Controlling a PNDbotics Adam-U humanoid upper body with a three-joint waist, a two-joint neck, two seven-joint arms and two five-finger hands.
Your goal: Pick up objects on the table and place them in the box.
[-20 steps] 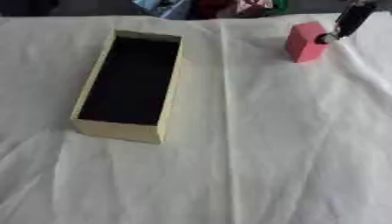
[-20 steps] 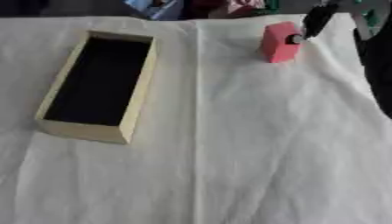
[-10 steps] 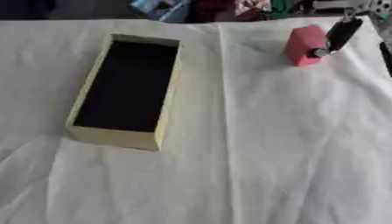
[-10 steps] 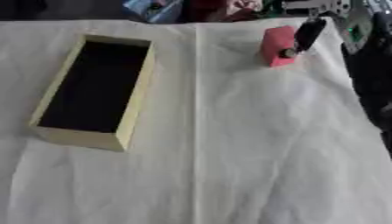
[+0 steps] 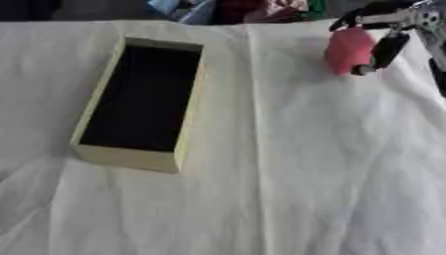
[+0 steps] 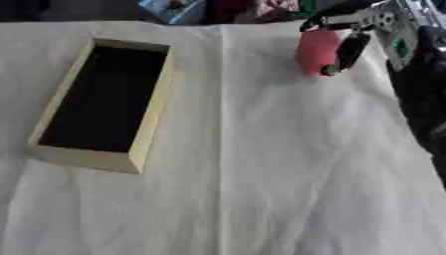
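Reaching in from the upper right corner, the right hand [image 5: 383, 35] closes on the pink block [image 5: 348, 50] at about one o'clock on the table. A black finger [image 5: 388, 50] lies down the block's right face and another dark finger curves over its top, so the fingers are clamped on the block from those two sides. Whether the block's base touches the cloth or hangs just above it cannot be told; a faint shadow sits under it. In the right eye view the silver and green parts of the wrist [image 6: 392, 30] show behind the hand, and the dark arm runs down the right edge.

The box [image 5: 187, 114] lies well apart from the block, at about ten o'clock from the table's middle. It is a long, pale yellow open box with a black inside, its long axis running roughly from twelve to six o'clock and leaning a little to the right at the far end. Nothing can be seen inside it.

The white cloth [image 5: 305, 174] covers the whole table, with a straight crease running from twelve to six o'clock between the box and the block. Some coloured items [image 5: 226, 9] lie blurred at the far edge, at twelve o'clock.
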